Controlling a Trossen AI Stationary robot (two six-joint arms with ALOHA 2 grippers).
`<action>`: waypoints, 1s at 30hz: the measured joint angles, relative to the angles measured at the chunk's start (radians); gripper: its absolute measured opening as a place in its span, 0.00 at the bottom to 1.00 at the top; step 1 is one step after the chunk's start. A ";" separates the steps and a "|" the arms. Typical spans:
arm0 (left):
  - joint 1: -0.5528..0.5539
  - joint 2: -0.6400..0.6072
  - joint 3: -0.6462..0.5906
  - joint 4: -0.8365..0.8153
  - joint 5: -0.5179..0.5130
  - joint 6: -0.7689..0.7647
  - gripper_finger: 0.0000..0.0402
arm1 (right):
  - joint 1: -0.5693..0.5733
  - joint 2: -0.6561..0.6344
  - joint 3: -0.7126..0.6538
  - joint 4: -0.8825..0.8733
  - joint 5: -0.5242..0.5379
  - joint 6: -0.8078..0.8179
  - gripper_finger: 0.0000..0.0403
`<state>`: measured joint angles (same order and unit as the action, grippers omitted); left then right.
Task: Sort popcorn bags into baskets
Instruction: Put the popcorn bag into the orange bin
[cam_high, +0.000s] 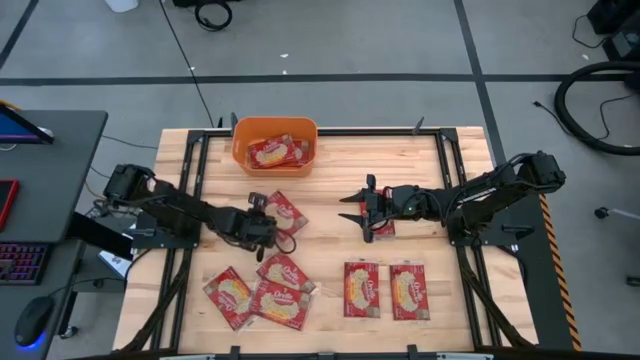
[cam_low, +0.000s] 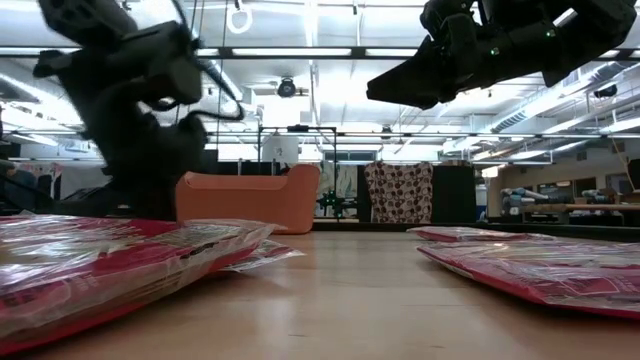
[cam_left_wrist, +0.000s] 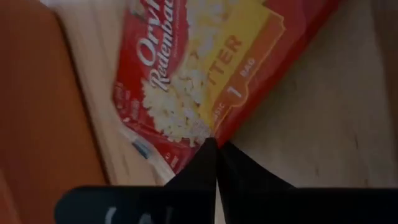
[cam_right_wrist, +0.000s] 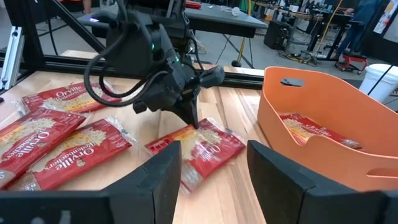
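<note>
Several red popcorn bags lie flat on the wooden table. One bag (cam_high: 287, 212) (cam_right_wrist: 208, 146) sits left of centre, and my left gripper (cam_high: 272, 228) (cam_left_wrist: 216, 149) is shut at its edge, slanting down. Two bags (cam_high: 276, 150) lie in the orange basket (cam_high: 240, 140) at the far edge. My right gripper (cam_high: 358, 208) (cam_right_wrist: 214, 177) hovers open and level right of centre, above another bag (cam_high: 384, 230), touching nothing. My left gripper pinches the bag's edge (cam_left_wrist: 200, 138) between its two fingertips (cam_right_wrist: 191, 119). The fingers slant down from the table's left side. The bag lies flat on the table.
More bags lie along the near edge: three overlapping at the left (cam_high: 262, 293) and two side by side (cam_high: 364, 289) (cam_high: 408, 292) at the right. A black frame (cam_high: 200, 150) borders the table.
</note>
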<state>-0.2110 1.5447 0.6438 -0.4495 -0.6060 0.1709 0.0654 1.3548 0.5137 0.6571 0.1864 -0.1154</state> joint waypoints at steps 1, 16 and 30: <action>0.004 0.000 0.023 -0.022 0.000 0.004 0.01 | 0.000 0.000 0.000 0.000 0.000 0.000 0.47; 0.082 -0.001 0.445 -0.476 -0.123 0.098 0.00 | 0.000 0.000 0.000 -0.001 0.000 0.000 0.47; 0.342 -0.002 0.689 -0.535 -0.292 0.416 0.00 | 0.000 0.000 0.000 -0.001 0.001 0.000 0.47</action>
<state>0.1312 1.5425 1.3327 -0.9849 -0.8975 0.5866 0.0652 1.3548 0.5137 0.6559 0.1869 -0.1154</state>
